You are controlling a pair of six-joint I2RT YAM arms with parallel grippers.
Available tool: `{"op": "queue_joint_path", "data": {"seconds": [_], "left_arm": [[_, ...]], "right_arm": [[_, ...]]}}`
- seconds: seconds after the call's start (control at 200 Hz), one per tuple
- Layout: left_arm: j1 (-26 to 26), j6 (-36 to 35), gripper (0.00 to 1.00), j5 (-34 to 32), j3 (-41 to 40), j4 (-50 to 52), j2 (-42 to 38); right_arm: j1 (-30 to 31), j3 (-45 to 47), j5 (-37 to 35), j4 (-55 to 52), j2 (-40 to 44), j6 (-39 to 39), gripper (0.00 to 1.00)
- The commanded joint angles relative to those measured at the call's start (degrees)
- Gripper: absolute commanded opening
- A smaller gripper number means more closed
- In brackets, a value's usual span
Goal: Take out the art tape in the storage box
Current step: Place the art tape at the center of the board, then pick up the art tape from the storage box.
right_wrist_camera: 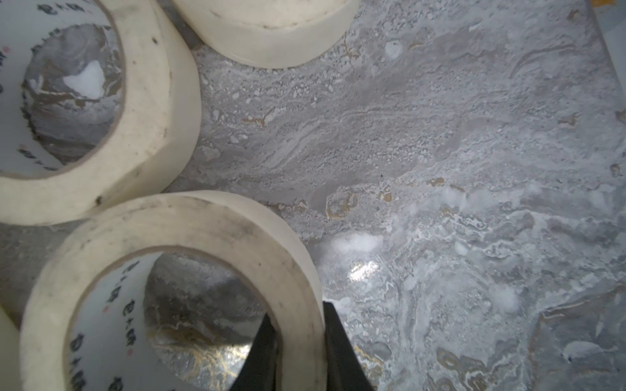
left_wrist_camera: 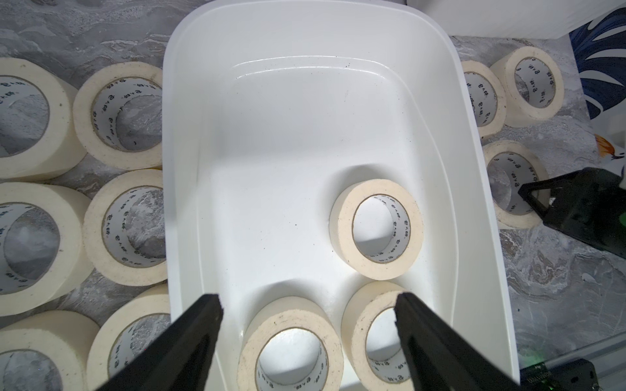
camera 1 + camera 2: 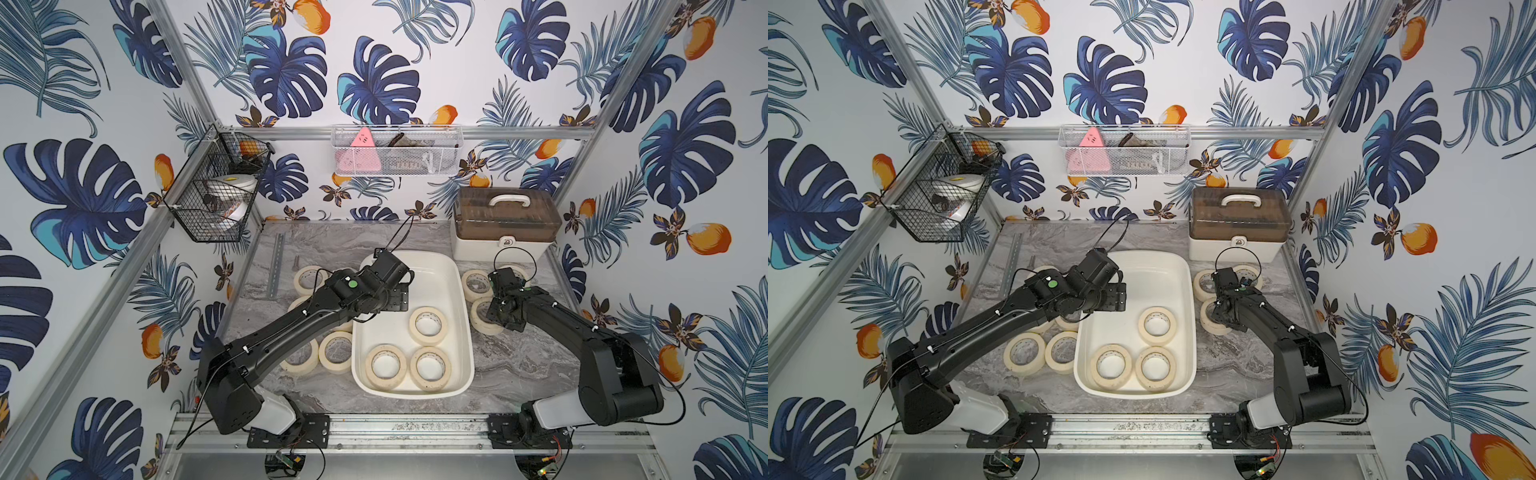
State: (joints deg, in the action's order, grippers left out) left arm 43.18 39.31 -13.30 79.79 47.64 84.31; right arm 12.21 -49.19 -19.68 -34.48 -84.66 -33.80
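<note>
My left gripper (image 2: pixel 307 301) hung released over storage box (image 2: pixel 271 152): could straddle a roll's wall; right gripper (image 1: pixel 298 315) clenched art tape roll (image 1: pixel 189 216) wall on counter (image 1: pixel 440 135)

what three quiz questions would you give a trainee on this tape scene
1. How many art tape rolls lie in the storage box?
2. True or false: the left gripper is shut on a roll.
3. The right gripper is shut on a tape roll, which is: A inside the storage box; B outside it, over the table; C in the left gripper.
Key: 1. three; 2. false; 3. B.
</note>
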Motion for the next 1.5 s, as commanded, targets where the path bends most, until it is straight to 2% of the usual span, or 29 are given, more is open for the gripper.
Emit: {"op": "queue_joint_path", "data": {"seconds": [0.0, 0.33, 0.38, 0.6, 0.756, 0.836, 1.181, 1.496], "left_arm": [[-0.16, 0.1, 0.88, 0.05, 0.22, -0.52, 0.08], [-0.54, 0.03, 0.88, -0.23, 0.04, -0.26, -0.03], [-0.59, -0.02, 0.88, -0.25, 0.24, -0.04, -0.03], [-0.91, -0.02, 0.88, -0.32, 0.02, 0.0, -0.28], [-1.08, 0.08, 0.89, 0.39, -0.24, -0.39, -0.11], [-1.4, 0.07, 0.89, 1.37, -0.83, -1.23, -0.28], [-1.36, -3.2, 0.89, 6.97, -3.62, -5.86, 0.05], [-1.25, -3.8, 0.87, 13.5, -9.46, -14.97, 3.13]], "right_arm": [[-0.07, -0.64, -0.88, 2.89, -1.29, 0.98, 0.0], [-0.09, -2.87, 0.59, 6.18, -5.79, 2.23, 0.0], [-0.08, -3.41, 0.21, 6.18, -6.43, 2.19, 0.03], [-0.08, -5.26, 0.48, 4.79, -8.33, 2.2, 0.25], [-0.08, -5.64, 1.49, 3.4, -6.26, 2.93, 0.49], [-0.16, -6.3, 2.21, 1.82, -4.86, 3.55, 0.57], [-0.17, -10.46, 8.11, -6.9, 6.38, 6.46, 0.67], [-0.16, -15.43, 15.13, -14.25, 11.36, 8.42, 0.7]]}}
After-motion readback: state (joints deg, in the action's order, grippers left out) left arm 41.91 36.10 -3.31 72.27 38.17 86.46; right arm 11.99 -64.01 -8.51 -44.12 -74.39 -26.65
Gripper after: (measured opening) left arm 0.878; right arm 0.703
